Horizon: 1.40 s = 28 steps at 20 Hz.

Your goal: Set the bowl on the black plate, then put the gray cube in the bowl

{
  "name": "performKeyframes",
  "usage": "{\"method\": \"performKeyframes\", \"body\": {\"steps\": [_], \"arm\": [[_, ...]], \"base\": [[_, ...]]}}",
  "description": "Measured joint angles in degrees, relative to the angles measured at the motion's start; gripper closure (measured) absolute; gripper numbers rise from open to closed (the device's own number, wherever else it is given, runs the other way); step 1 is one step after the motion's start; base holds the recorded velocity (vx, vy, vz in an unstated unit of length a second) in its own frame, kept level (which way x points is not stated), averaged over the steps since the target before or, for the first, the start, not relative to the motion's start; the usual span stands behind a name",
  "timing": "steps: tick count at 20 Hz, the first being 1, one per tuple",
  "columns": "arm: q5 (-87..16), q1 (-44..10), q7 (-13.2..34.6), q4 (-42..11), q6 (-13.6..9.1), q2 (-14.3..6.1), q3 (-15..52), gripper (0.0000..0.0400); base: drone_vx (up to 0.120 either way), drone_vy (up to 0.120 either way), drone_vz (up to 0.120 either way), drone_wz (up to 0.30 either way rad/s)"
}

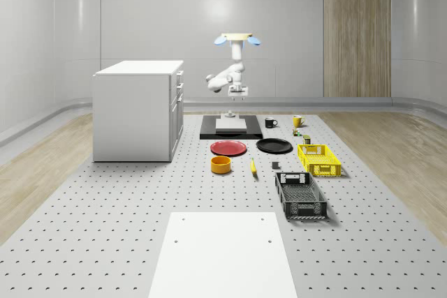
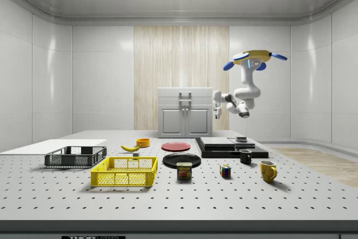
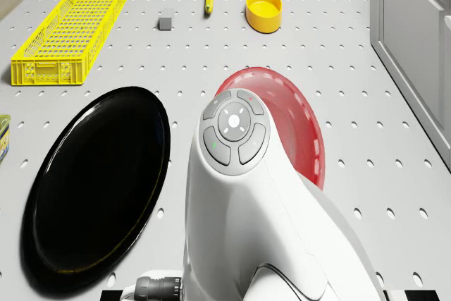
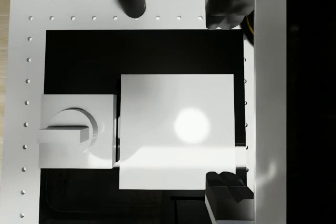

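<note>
Hovering above black base (image 1: 231, 128) near surface's far edge, my pincer (image 4: 227, 103) hangs over its white block (image 4: 177, 131), fingers (image 4: 224, 14) apart, empty. Yellow bowl (image 1: 221, 164) sits mid-surface; black plate (image 1: 274, 146) beyond; gray cube (image 3: 166, 20) in front of the plate.

The yellow bowl (image 1: 221, 165) sits upright and open, left of centre in the whole-scene view, just below the red plate. The round black plate (image 1: 274, 146) lies flat, right of centre. The small gray cube (image 1: 275, 165) rests below the black plate.
</note>
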Motion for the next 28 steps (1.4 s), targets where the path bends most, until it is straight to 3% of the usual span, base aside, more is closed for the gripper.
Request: {"method": "performKeyframes", "body": {"steps": [5, 9, 17, 21, 28], "arm": [[0.5, -1.3, 1.1, 0.0, 0.9, -1.7, 0.9, 0.0], [1.1, -2.1, 1.7, 0.1, 1.8, -3.0, 1.4, 0.0], [2.3, -3.1, 2.6, 0.3, 3.8, -5.4, 2.3, 0.0], [2.9, -3.5, 3.0, 0.4, 4.9, -6.5, 2.7, 0.0], [3.9, -4.1, 3.6, 0.5, 6.6, -8.4, 3.2, 0.0]], "base": [[0.12, 0.0, -0.12, 0.0], [0.12, -0.08, -0.01, 0.0], [0.12, 0.0, 0.0, 0.0], [0.12, 0.0, -0.11, 0.0], [0.12, 0.0, -0.029, 0.0]]}}
